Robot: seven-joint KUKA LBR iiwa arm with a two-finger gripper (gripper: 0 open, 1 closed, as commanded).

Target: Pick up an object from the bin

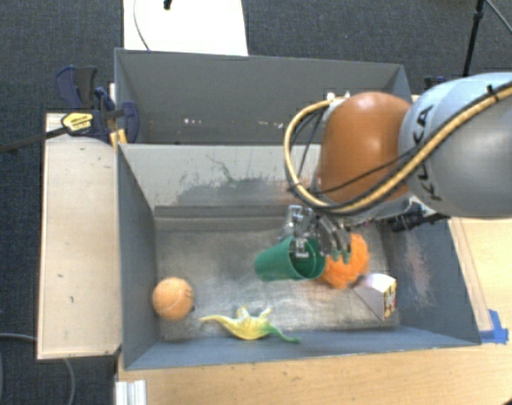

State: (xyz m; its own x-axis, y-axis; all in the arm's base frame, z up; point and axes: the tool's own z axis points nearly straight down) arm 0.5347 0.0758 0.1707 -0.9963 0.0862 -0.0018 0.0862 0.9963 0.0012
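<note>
A grey metal bin [207, 165] takes up the middle of the frame. The KUKA arm [471, 154] comes in from the right, with an orange cover [362, 146] at its wrist and looped cables [299, 146] beside it. Its end effector [315, 243] is low in the right half of the bin, at the rim of a green cup [279, 262] lying on its side. An orange fuzzy thing [350, 266] lies just right of the cup, and a small white box [379, 295] sits near it, towards the lower right. An orange ball [172, 298] rests at the lower left, well apart. A yellow toy dinosaur [247, 326] lies along the bottom edge.
</note>
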